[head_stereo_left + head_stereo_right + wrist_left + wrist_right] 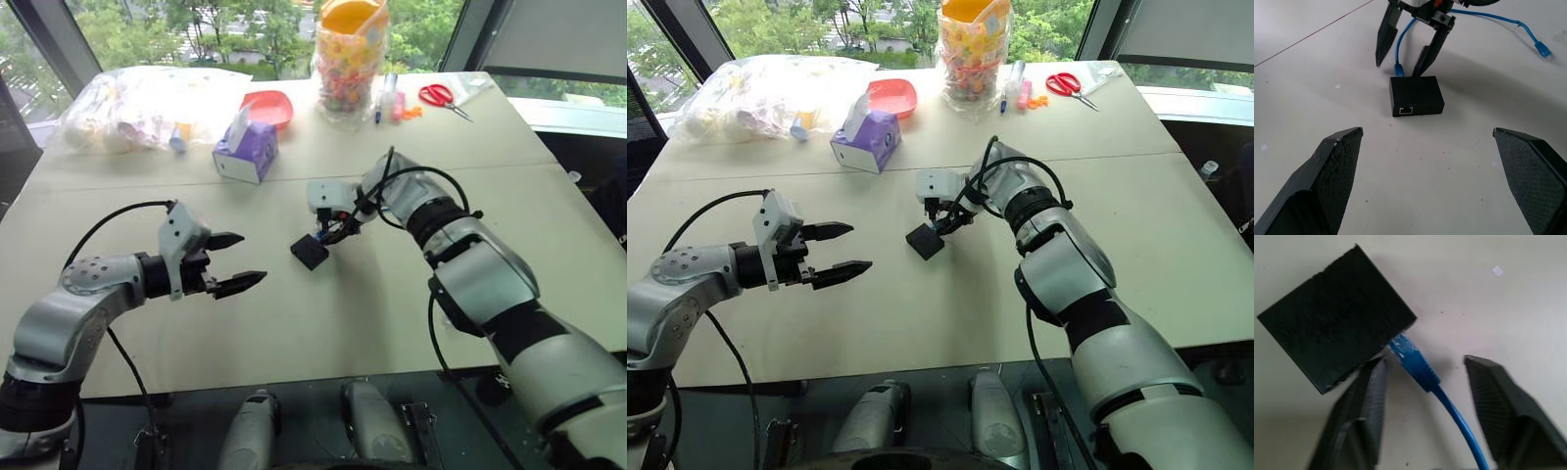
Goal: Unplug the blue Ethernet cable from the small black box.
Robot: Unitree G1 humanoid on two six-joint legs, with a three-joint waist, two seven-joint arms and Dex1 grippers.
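Observation:
The small black box [310, 252] lies on the beige table [323, 323], with an empty port facing my left gripper. The blue Ethernet cable [1484, 17] ends in a plug [1410, 357] that meets the box's far side. Its other plug end [1543, 49] lies loose on the table. My right gripper [1425, 364] points down just behind the box. Its fingers [1369, 406] stand apart on either side of the plug without touching it. Off to the left of the box, my left gripper [250, 259] is wide open and holds nothing.
At the back of the table are a purple tissue box [245, 152], a red bowl [267, 106], a clear plastic bag [147, 108], a jar of colourful pieces [350, 59], some markers [392, 98] and red scissors [441, 96]. The table's front edge runs below both arms.

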